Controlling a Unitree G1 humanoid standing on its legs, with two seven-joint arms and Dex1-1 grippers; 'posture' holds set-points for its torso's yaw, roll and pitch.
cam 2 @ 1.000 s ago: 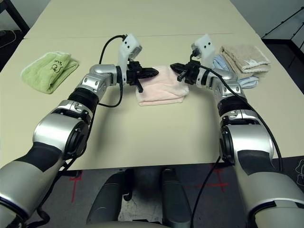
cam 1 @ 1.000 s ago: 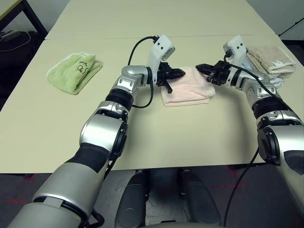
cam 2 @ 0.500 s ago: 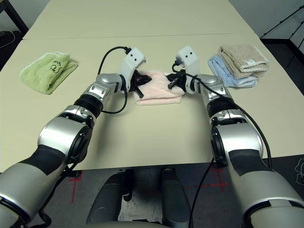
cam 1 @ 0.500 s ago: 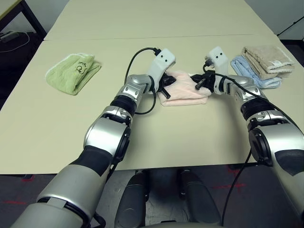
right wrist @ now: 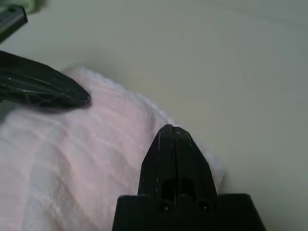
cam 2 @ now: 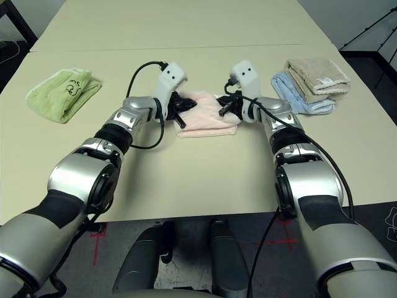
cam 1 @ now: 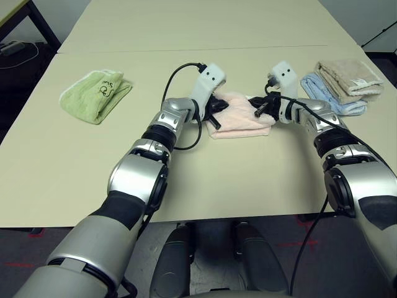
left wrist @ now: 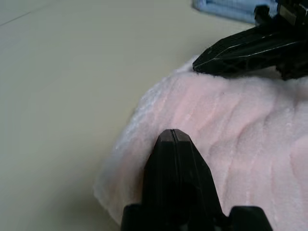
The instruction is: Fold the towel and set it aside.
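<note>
The soft, limp towel [cam 1: 243, 116] is flanked by pressed-together left end effector [cam 1: 214, 112] and right end effector [cam 1: 260, 110]; folded ends should be gripped

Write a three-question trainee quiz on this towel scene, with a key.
1. True or false: the pink towel lies folded on the table.
2. Which towels lie to the robot's right of it? A) green B) blue and beige C) none
3. Fill in: both the left gripper and the right gripper have their fingers ____.

Key: 1 true. 2 B: the blue towel and the beige towel sit there; the green towel is on the robot's left. 3 shut.
</note>
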